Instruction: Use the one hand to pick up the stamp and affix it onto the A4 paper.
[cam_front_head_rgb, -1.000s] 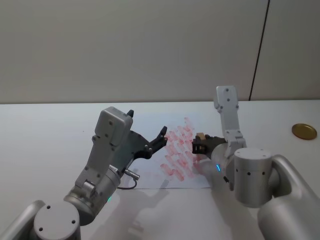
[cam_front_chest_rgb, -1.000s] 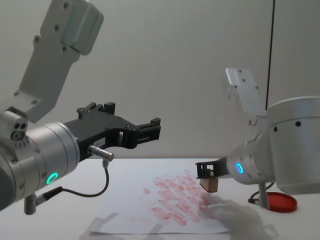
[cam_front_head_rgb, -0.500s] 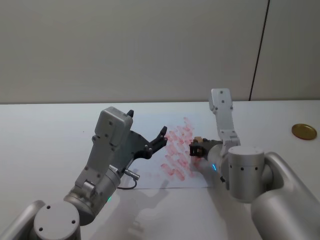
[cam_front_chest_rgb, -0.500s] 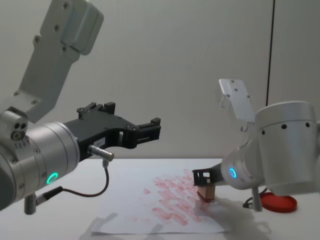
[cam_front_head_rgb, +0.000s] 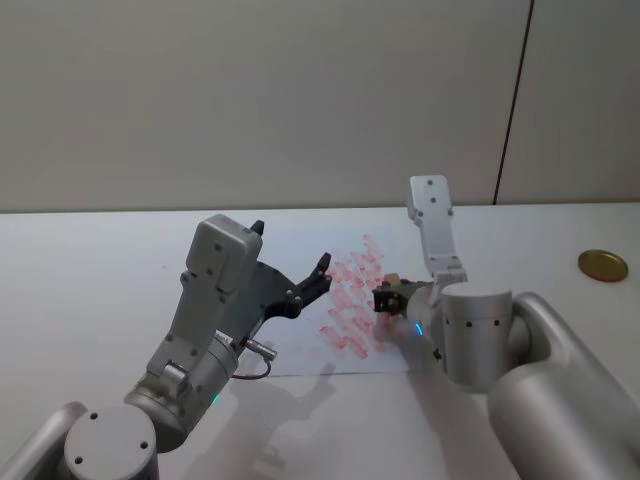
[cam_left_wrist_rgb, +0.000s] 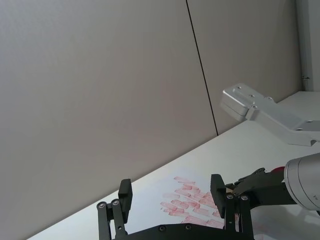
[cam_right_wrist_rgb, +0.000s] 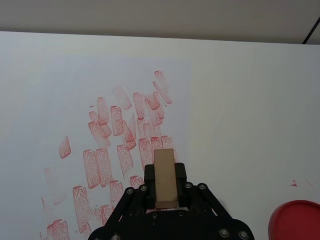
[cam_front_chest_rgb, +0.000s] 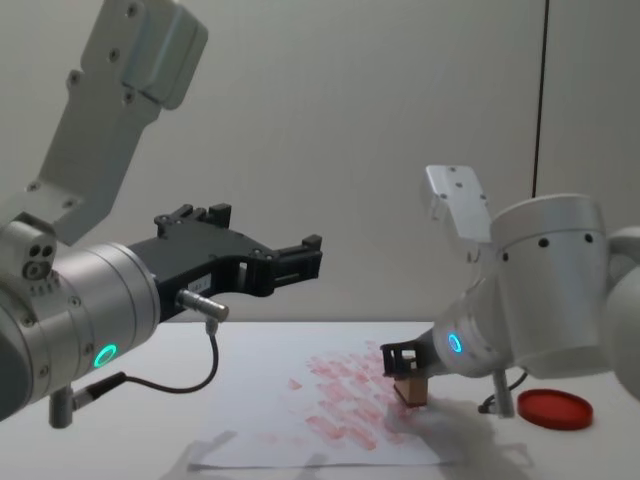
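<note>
The stamp (cam_right_wrist_rgb: 164, 176), a small light-brown wooden block, stands upright with my right gripper (cam_right_wrist_rgb: 164, 172) shut on it. From the chest, the stamp (cam_front_chest_rgb: 409, 388) has its lower end down on the right part of the A4 paper (cam_front_chest_rgb: 260, 440), beside the red prints. In the head view my right gripper (cam_front_head_rgb: 385, 297) holds the stamp (cam_front_head_rgb: 393, 283) over the sheet's right side (cam_front_head_rgb: 310, 245). My left gripper (cam_front_head_rgb: 292, 245) hovers open above the paper's left part, well clear of it, and its fingers (cam_left_wrist_rgb: 125, 189) hold nothing.
A flat round red ink pad (cam_front_chest_rgb: 546, 408) lies on the table to the right of the paper, also at the right wrist view's corner (cam_right_wrist_rgb: 295, 220). A gold disc (cam_front_head_rgb: 603, 264) sits at the far right. A dividing wall stands behind the white table.
My right gripper has carried the stamp leftward and down, from above the paper's right edge onto the sheet. The left arm has not moved.
</note>
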